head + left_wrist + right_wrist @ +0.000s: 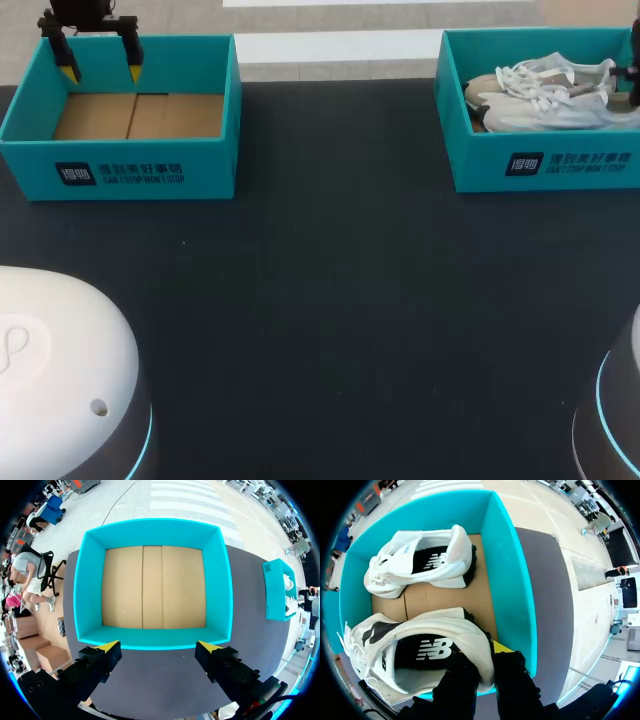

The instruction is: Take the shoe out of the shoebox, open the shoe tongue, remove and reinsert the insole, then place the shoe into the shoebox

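Two white sneakers (545, 95) lie in the teal shoebox (540, 165) at the back right of the table. In the right wrist view my right gripper (482, 655) straddles the heel of the nearer shoe (420, 630). One finger is inside the shoe's opening, and the yellow-tipped finger (502, 647) sits outside between the heel and the box wall (507, 570). Both press the heel collar. The other shoe (420, 562) lies further ahead. My left gripper (100, 70) hangs open over the far edge of an empty teal box (130, 170) at the back left.
The empty box's cardboard floor and teal rim (90, 585) fill the left wrist view ahead of the open left gripper (159, 646). The dark tabletop (330, 280) stretches between the two boxes. Rounded white robot housings (60, 370) sit at the near corners.
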